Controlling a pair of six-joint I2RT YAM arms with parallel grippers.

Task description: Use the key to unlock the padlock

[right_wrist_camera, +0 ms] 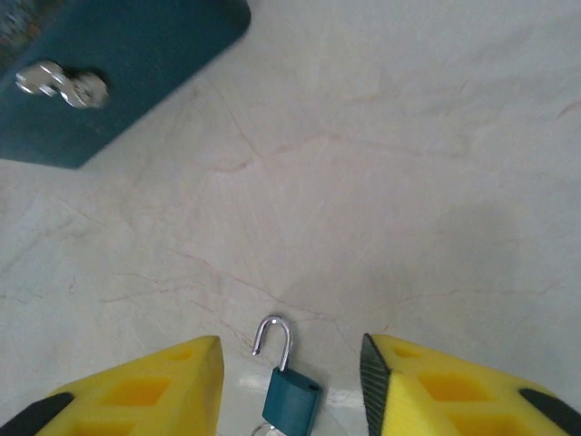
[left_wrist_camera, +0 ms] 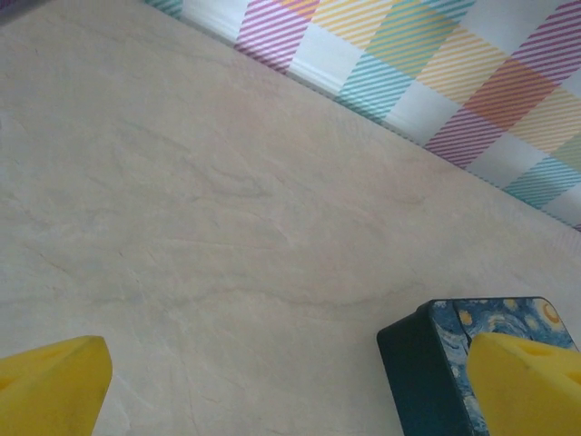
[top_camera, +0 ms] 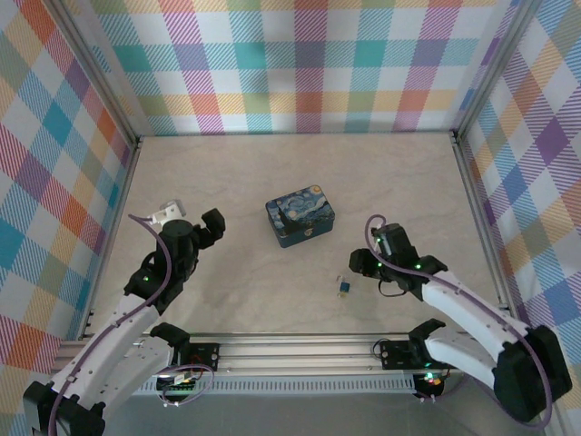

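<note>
The padlock [right_wrist_camera: 291, 400] is a tiny blue lock lying flat on the table, and its silvery shackle [right_wrist_camera: 275, 338] is swung open. My right gripper [right_wrist_camera: 290, 345] is open, with a yellow finger on each side of the padlock and neither touching it. A sliver of a silvery ring [right_wrist_camera: 260, 428] pokes out at the padlock's base; I cannot make out the key itself. From above, the padlock [top_camera: 344, 287] lies just left of my right gripper [top_camera: 357, 265]. My left gripper [top_camera: 214, 227] hangs open over bare table with nothing between its fingers [left_wrist_camera: 54, 381].
A dark-blue tin with a night-sky painting [top_camera: 300, 218] stands mid-table, between the arms. Its metal clasp [right_wrist_camera: 62, 84] faces my right gripper, and its corner [left_wrist_camera: 427, 363] sits by my left gripper's right finger. Checked walls [top_camera: 300, 64] close in the table on three sides.
</note>
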